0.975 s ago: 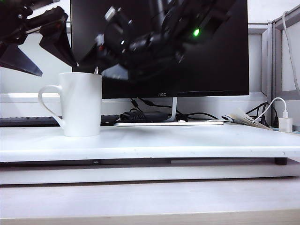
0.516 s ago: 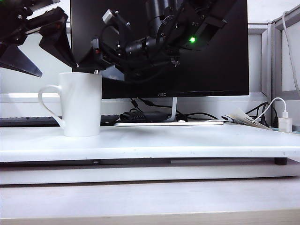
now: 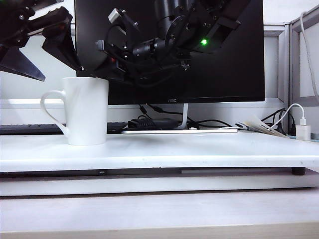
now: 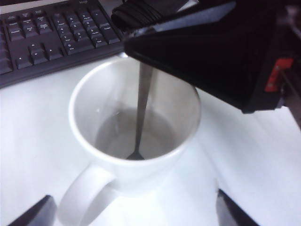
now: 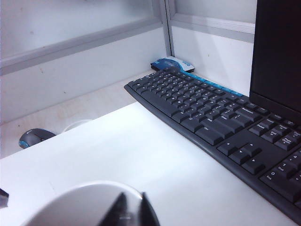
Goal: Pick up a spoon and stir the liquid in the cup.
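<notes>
With the tall plain white ceramic mug (image 3: 85,110) standing upright on the white bench (image 3: 164,152), handle toward the left in the exterior view, the task's things are both in one place: the thin silvery-grey metal spoon (image 4: 140,113) stands nearly upright inside the mug, bowl down in the pale liquid at the bottom.

My right pincer (image 5: 132,207) is just above the mug's rim. In the right wrist view its two fingertips are drawn almost together w/ only a sliver between them. The left wrist view shows the spoon's handle running up under that pincer's dark body, so I judge it's pinching the handle top, but the contact itself is hidden.

My left pincer (image 4: 134,212) hangs spread wide above and to the mug's left, holding nothing; its fingertips frame the mug w/o touching it.

Behind: black keyboard (image 5: 221,117), dark monitor (image 3: 209,59).

Progress, as I read it: reach done, grip apparently just made. Liquid looks calm, no swirl visible, so the stirring proper is still to do: circle the spoon around inside w/o knocking the wall or tipping the mug.
</notes>
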{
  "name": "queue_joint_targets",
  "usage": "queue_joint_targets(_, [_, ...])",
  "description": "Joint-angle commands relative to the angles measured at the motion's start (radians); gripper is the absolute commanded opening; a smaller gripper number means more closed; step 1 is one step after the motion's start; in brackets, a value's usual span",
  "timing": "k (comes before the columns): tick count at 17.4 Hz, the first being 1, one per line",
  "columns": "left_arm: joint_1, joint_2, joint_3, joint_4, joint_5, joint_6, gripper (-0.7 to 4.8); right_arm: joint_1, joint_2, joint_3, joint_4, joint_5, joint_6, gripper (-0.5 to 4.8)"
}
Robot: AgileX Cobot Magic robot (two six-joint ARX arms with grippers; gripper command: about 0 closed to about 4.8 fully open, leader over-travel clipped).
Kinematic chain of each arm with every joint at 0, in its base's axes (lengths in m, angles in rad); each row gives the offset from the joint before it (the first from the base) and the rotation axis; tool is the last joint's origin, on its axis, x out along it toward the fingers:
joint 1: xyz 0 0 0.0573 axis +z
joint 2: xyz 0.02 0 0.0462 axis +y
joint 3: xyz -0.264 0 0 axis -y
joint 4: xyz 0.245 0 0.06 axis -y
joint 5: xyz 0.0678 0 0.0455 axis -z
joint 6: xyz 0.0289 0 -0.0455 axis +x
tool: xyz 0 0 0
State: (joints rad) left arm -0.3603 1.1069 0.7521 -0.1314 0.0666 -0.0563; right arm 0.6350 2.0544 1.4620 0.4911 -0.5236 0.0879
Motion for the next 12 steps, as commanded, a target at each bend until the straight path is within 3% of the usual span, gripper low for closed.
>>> queue_joint_targets(1, [-0.001,-0.002,0.006,0.013,-0.002,0.005,4.79,0.001,-0.007,0.005,0.015,-0.003,0.002,-0.02])
queue_joint_targets(7, [-0.001,-0.002,0.006,0.013,-0.003,0.005,4.79,-0.001,-0.065,0.006,0.015,-0.006,0.002,-0.06])
queue_joint_targets(12, [-0.001,-0.003,0.006,0.005,-0.003,0.006,4.79,0.011,-0.063,0.101,-0.082,-0.065,-0.046,-0.06])
